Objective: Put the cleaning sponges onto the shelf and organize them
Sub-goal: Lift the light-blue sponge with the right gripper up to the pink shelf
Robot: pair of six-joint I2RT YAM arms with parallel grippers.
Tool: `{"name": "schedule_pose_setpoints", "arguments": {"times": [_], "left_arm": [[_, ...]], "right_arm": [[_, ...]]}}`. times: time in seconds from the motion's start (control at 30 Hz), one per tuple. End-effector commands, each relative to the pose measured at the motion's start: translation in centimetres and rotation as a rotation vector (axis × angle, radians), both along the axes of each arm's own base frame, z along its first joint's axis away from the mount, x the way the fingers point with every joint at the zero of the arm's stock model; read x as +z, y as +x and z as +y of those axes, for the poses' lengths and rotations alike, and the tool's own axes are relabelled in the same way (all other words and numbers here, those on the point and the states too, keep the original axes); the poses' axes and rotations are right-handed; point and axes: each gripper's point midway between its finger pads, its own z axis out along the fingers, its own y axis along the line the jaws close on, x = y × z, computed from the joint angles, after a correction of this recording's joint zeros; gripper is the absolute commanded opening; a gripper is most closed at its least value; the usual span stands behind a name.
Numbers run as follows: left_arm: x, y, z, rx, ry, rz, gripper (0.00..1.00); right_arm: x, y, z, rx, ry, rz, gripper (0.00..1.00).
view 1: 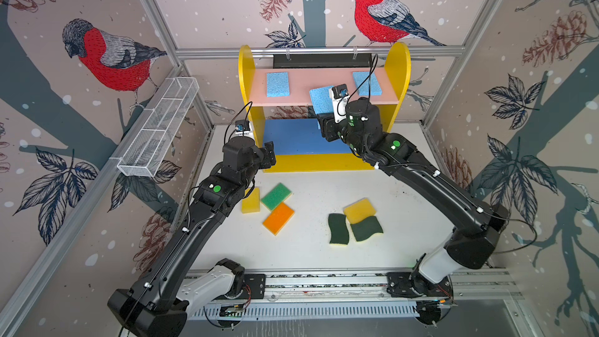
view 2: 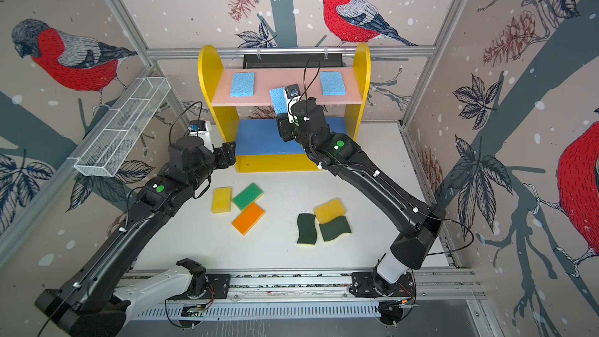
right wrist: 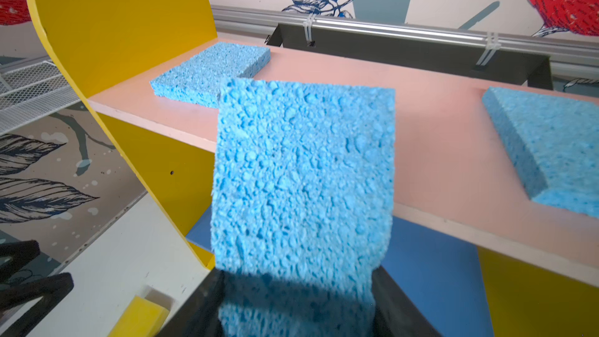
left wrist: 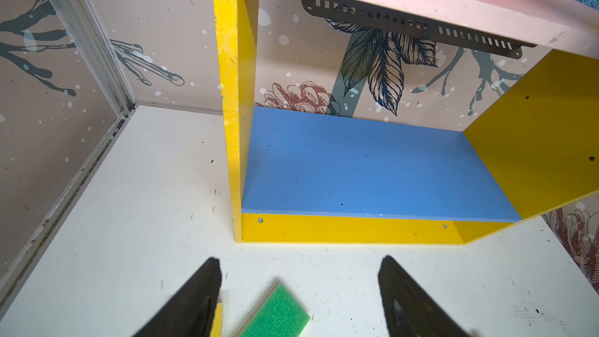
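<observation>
At the front edge of the shelf's (view 1: 400, 69) pink board (right wrist: 447, 131), the right hand (right wrist: 298, 286) grips a blue sponge (right wrist: 303, 173) by its near short end. The sponge stands nearly on end, with its long axis running from the hand up toward the board. Its free end sits over the gap between two blue sponges lying flat there, one to the left (right wrist: 210, 69) and one to the right (right wrist: 551, 144). Whether that free end touches the board I cannot tell.

The gap looks wide enough for the sponge to lie flat, with bare pink on both sides. The likely move is forward and down, tipping the sponge over the front edge. The edge itself is the thing to clear.

Beside the shelf's left front, the left hand (left wrist: 299, 259) hangs wide and empty over the desk (view 1: 405, 248). It is the nearer arm to the green sponge (left wrist: 278, 312). The blue middle board (left wrist: 372, 170) is bare.
</observation>
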Motion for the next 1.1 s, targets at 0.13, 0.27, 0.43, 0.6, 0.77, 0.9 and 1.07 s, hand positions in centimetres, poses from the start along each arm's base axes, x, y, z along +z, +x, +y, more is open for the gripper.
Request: {"name": "schedule_pose_setpoints", "arguments": {"times": [0.13,0.27,0.43,0.6,0.77,0.9,1.07], "left_arm": [[1.8,0.6,-0.4,-0.013,-0.016,-0.070,0.77],[1.9,0.7,-0.5,-0.019,-0.020,-0.074,0.77],[1.6,0.9,-0.5,-0.018,-0.013,-0.072,0.77],[1.4,1.0,-0.7,-0.024,-0.018,-0.073,0.77],[1.4,1.2,-1.1,-0.040,-0.021,-0.073,0.77],[1.2,1.4,-1.1,-0.036,-0.012,-0.071,0.77],[1.2,1.8,-1.1,-0.034,-0.002,-0.072,0.77]], "right_arm": [[3.2,1.8,0.2,0.005,0.060,-0.085,0.64],[4.1,2.7,0.6,0.002,0.087,-0.112,0.65],[4.8,3.8,1.2,-0.004,0.114,-0.135,0.66],[5.4,4.8,1.6,-0.007,0.133,-0.151,0.66],[5.3,5.5,2.1,-0.014,0.134,-0.168,0.66],[5.1,6.2,2.1,-0.037,0.132,-0.172,0.66],[5.0,7.3,2.1,-0.074,0.119,-0.184,0.67]]}}
